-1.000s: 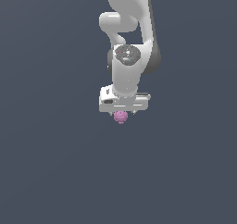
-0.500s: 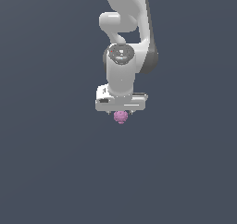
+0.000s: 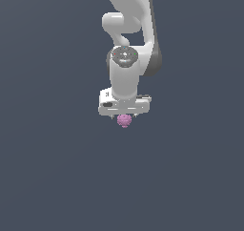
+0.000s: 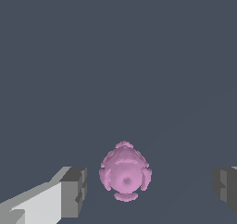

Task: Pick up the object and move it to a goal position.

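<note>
The small pink-purple knobbly round lump (image 4: 125, 171) is lying directly between the fingers (image 4: 74, 191) of the white robot gripper (image 4: 148, 188), which are standing wide apart, touching nothing. In the exterior view the lump (image 3: 124, 120) is showing just below the gripper (image 3: 124, 114), so closing should be catching it centrally.

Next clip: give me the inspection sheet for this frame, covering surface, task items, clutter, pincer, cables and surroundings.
Surface: plain dark grey-blue ground, unmarked.
Job's things: small pink-purple knobbly round lump, lying between the fingers, a gap on each side.
Clutter: nothing seen.
Grippers: white pincer open, grey fingertips straddling the lump, not touching it; white arm directly above.
Cables: nothing seen.
Surroundings: nothing seen beyond the ground; no goal marker visible.
</note>
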